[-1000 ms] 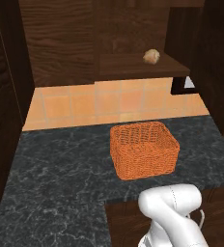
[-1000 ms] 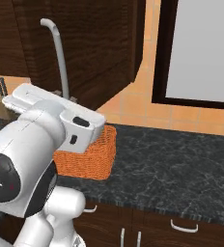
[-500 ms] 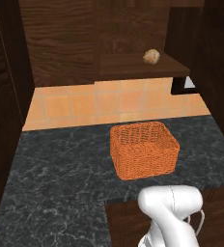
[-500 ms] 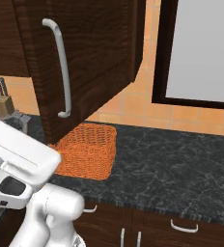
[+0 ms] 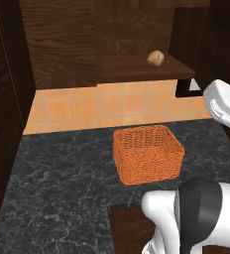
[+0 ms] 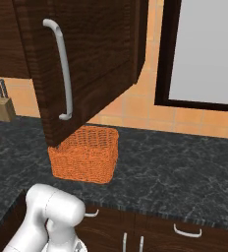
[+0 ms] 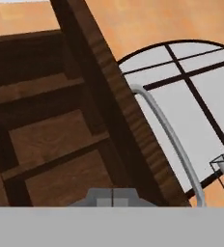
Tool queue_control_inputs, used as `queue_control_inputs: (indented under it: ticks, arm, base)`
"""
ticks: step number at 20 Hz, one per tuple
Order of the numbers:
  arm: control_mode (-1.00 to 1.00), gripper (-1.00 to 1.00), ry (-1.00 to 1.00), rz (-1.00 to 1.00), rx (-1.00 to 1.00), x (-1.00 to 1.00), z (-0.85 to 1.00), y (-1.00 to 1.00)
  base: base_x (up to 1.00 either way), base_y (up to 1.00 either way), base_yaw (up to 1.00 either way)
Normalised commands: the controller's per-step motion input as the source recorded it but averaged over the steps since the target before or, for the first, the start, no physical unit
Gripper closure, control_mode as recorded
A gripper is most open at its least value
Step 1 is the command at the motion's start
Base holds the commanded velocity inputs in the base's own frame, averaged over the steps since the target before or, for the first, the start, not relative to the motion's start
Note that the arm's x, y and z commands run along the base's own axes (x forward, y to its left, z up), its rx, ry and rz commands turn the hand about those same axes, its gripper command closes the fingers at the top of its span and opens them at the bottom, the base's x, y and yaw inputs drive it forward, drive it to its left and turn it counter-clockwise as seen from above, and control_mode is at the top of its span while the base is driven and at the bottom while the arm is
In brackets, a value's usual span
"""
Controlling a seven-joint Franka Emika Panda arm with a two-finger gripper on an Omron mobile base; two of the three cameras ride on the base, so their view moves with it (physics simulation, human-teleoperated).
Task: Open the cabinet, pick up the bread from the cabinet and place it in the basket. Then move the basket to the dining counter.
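1. Cabinet (image 6: 86, 64) door hangs open, silver bar handle (image 6: 62, 69) facing the right base camera; unchanged from half a second ago.
2. Bread (image 5: 155, 58) sits on the cabinet shelf (image 5: 142, 67), 12 o'clock from the basket, same spot as before.
3. Basket (image 5: 147, 154) on the black marbled counter (image 5: 62, 178), not moved; nothing visible inside it.
4. Arm swung: one second ago it blocked the right base view, now it is low at 7 o'clock there, and a white link enters the left base view at 3 o'clock.
5. Gripper (image 7: 113, 197) fingers pressed together, holding nothing; hand view shows the door edge and handle at 2 o'clock.
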Motion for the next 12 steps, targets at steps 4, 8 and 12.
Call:
queue_control_inputs:
  ticks: [4,8,12]
  arm:
    - [-1.0,1.0,0.23,-0.22,-0.07,1.0,-0.36,-0.17]
    - [-1.0,1.0,0.22,-0.19,-0.03,1.0,-0.26,-0.27]
    - [-1.0,1.0,0.21,-0.16,-0.07,1.0,-0.19,-0.01]
  base:
    - [0.0,0.0,0.0]
    - [0.0,0.0,0.0]
    - [0.0,0.0,0.0]
